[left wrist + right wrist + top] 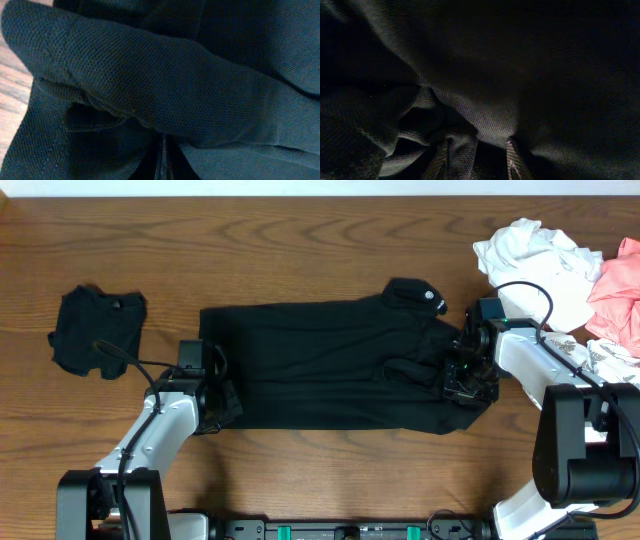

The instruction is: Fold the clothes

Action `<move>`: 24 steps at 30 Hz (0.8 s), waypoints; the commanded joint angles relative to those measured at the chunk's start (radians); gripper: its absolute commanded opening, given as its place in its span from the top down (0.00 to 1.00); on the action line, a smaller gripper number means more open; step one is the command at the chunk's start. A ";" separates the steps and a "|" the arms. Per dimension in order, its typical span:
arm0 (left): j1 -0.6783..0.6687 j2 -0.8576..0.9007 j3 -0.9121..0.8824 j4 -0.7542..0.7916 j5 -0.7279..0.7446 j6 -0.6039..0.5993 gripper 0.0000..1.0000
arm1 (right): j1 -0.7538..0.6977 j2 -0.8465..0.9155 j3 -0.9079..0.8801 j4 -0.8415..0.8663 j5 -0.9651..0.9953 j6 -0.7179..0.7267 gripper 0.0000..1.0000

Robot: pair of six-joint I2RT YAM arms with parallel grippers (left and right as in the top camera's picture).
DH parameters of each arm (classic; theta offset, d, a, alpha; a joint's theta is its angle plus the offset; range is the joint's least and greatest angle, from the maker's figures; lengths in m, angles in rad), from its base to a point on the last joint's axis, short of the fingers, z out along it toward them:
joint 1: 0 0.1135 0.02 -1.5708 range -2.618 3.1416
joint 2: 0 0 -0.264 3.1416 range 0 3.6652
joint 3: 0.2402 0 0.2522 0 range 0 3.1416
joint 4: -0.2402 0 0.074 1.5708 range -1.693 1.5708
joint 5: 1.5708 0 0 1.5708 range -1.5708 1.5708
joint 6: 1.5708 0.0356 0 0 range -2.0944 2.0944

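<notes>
Update: black shirt (320, 365) lies spread out mid way across the table (330, 470). Left gripper (215, 395) is pinched tight on its left edge, and right gripper (468, 380) is half-closed around bunched cloth at its right end.

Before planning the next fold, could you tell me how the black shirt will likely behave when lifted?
Probably floppy: the shirt lies flat yet bunches into soft folds at its collar end, so it should sag between holds. Likely light, since the knit looks thin. Its textured weave probably won't slip easily.
</notes>
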 commanded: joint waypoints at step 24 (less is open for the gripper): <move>0.004 0.030 -0.034 -0.002 -0.015 -0.012 0.93 | 0.557 -0.128 0.188 0.147 -0.351 -0.311 0.53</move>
